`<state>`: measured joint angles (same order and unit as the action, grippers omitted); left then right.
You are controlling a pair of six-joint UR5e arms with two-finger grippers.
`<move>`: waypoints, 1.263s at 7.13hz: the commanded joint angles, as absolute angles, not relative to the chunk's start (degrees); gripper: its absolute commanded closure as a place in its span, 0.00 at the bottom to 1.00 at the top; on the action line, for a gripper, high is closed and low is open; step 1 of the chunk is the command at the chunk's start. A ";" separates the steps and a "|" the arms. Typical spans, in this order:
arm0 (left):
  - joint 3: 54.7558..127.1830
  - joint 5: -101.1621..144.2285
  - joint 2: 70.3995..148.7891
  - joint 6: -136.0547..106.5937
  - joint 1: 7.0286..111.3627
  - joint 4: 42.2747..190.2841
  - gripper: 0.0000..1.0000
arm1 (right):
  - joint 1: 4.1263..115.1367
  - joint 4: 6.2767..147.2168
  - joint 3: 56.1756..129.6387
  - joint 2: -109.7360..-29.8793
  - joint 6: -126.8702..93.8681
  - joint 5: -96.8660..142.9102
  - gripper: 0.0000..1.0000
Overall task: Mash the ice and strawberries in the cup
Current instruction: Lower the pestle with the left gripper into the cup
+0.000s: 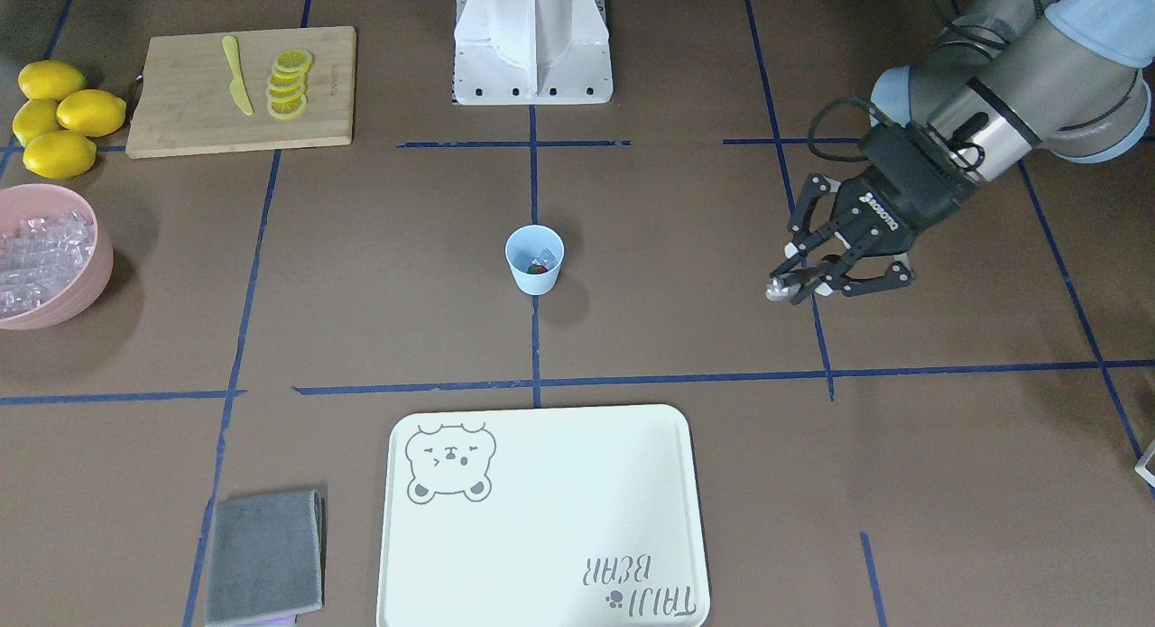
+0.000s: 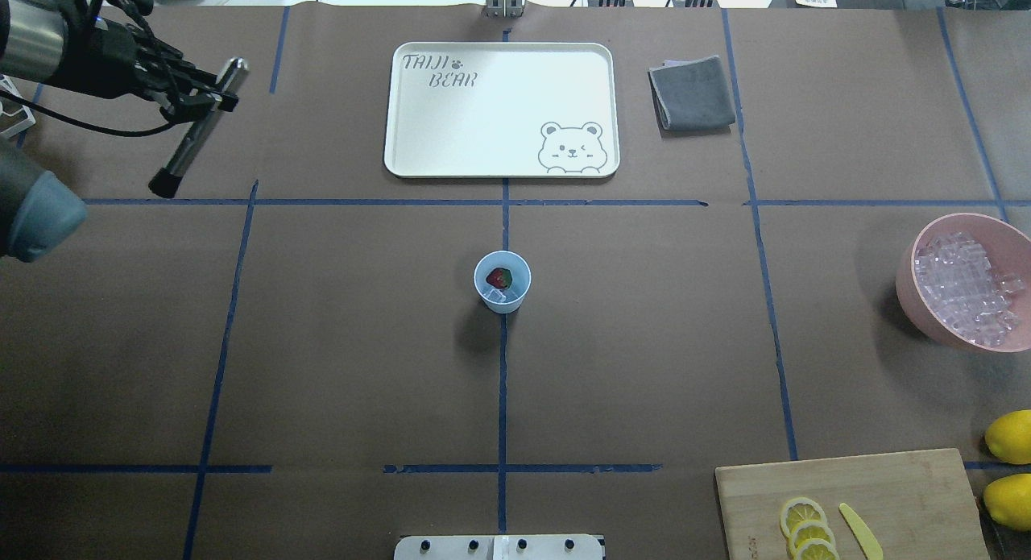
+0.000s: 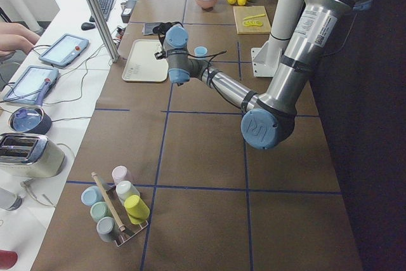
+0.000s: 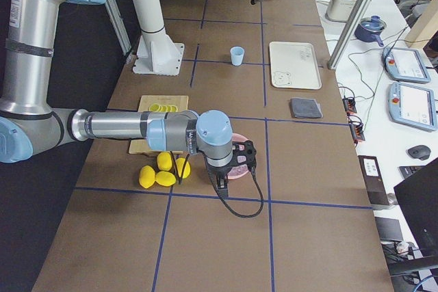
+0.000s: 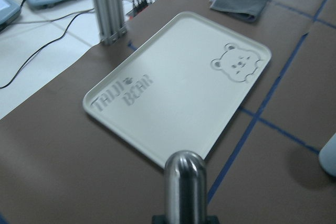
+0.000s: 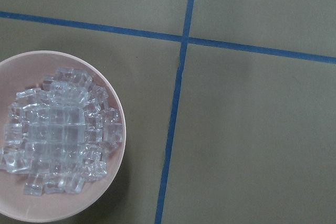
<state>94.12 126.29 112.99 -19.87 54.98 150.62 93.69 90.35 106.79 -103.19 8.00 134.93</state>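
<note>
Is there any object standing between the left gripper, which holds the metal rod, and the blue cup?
Nothing visible does. Between the left gripper, shut on the metal rod, and the cup there is only bare table. The white tray lies flat beside that path, not across it.

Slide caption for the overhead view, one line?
Left pincer grips a metal muddler off to the side; the cup with strawberry and ice stands at centre.

My left pincer [image 1: 799,287] is clamped on a metal rod [image 2: 190,141], which sticks out past my fingers on both sides. My left arm [image 1: 1011,86] stretches out, wrist bent. My right pincer [image 4: 227,174] points straight down; I cannot make out how its jaws stand.
</note>
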 commanded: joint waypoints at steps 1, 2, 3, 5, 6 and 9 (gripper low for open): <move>89.76 113.38 114.08 -20.65 44.97 169.36 1.00 | 93.69 90.35 106.79 -103.18 8.00 134.91 0.01; 88.17 108.42 116.08 -20.65 42.13 175.98 1.00 | 93.69 90.35 106.70 -103.18 8.09 134.91 0.01; 87.98 105.85 117.32 -20.57 41.14 181.35 0.97 | 93.69 90.35 106.70 -103.18 8.09 134.91 0.01; 85.98 90.18 119.43 -20.65 29.69 192.50 0.97 | 93.69 90.26 106.70 -103.18 8.09 134.91 0.01; 83.78 88.87 120.84 -20.57 27.97 195.35 0.97 | 93.69 90.35 106.70 -103.18 8.09 134.91 0.01; 74.64 86.59 124.62 -20.30 26.72 206.26 0.98 | 93.69 90.26 106.70 -103.27 8.17 134.91 0.01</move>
